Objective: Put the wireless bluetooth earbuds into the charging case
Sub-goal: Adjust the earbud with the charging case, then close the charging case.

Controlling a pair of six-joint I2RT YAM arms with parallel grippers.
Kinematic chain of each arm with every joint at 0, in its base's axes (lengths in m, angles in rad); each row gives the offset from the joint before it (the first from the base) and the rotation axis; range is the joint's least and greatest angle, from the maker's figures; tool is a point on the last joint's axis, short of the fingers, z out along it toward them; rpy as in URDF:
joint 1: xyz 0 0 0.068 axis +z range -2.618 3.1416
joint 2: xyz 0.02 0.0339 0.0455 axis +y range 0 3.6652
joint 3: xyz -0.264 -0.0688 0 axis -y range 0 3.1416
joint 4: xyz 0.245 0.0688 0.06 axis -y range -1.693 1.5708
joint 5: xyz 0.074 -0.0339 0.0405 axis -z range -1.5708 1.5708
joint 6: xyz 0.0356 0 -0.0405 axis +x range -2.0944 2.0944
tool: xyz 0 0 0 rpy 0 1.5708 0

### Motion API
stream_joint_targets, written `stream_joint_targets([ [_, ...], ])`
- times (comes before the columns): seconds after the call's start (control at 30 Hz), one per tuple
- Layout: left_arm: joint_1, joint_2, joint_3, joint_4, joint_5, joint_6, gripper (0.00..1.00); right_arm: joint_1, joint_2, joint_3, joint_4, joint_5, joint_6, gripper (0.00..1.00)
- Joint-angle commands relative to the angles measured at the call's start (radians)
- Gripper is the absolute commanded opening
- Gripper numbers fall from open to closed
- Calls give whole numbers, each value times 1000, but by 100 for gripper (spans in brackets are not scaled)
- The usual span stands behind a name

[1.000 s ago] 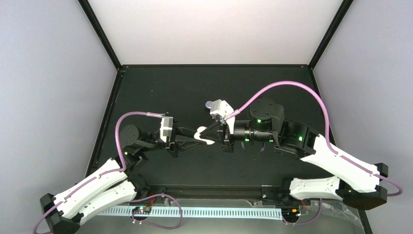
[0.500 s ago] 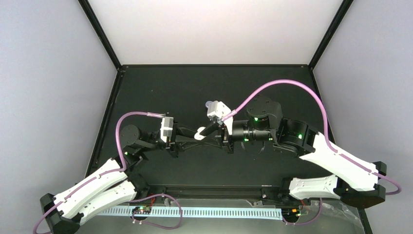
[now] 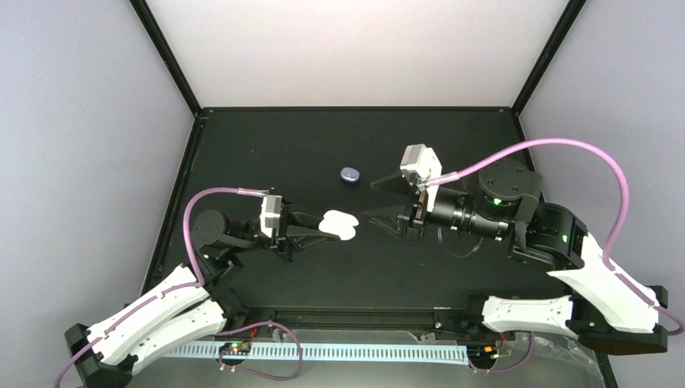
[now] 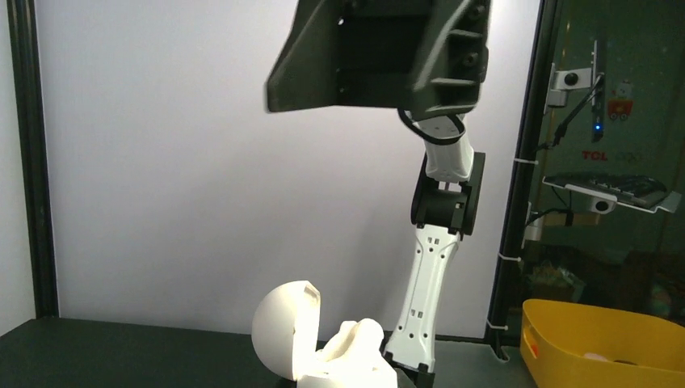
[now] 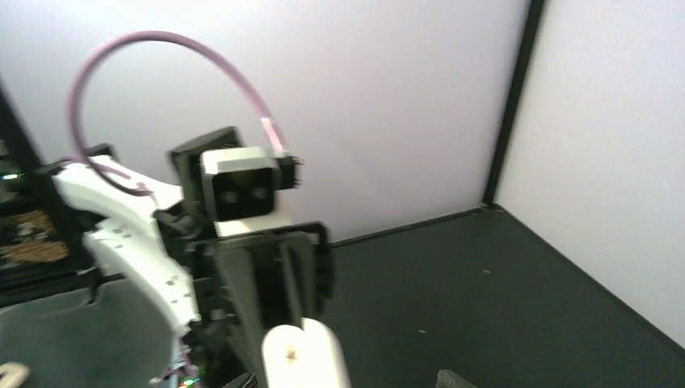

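Top external view: the left claw (image 3: 321, 227) clamped the glossy white, rounded charging case (image 3: 341, 225), lid raised, mid-frame. The right claw (image 3: 381, 200) was spread apart just right of it. A smooth purple oval (image 3: 350, 174) lay on the matte black counter (image 3: 266, 145).

Cases x2: white case (image 3: 339, 225) x1, purple case (image 3: 350, 174) x1. Grippers x2: left gripper (image 3: 321, 225), right gripper (image 3: 369, 200).
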Motion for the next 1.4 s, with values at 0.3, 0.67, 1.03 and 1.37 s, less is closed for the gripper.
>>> stream_joint_targets([
  [0.3,-6,-25,20,72,55,-35,1,-24,57,-64,-30,287,56,55],
  [0.67,-5,-14,22,73,43,-29,1,-24,59,-70,-37,183,32,57],
  [1.03,-7,4,27,68,47,-29,2,-23,-5,-127,63,11,31,99],
  [1.37,-6,8,32,63,49,-22,2,-24,14,-127,66,-32,33,100],
])
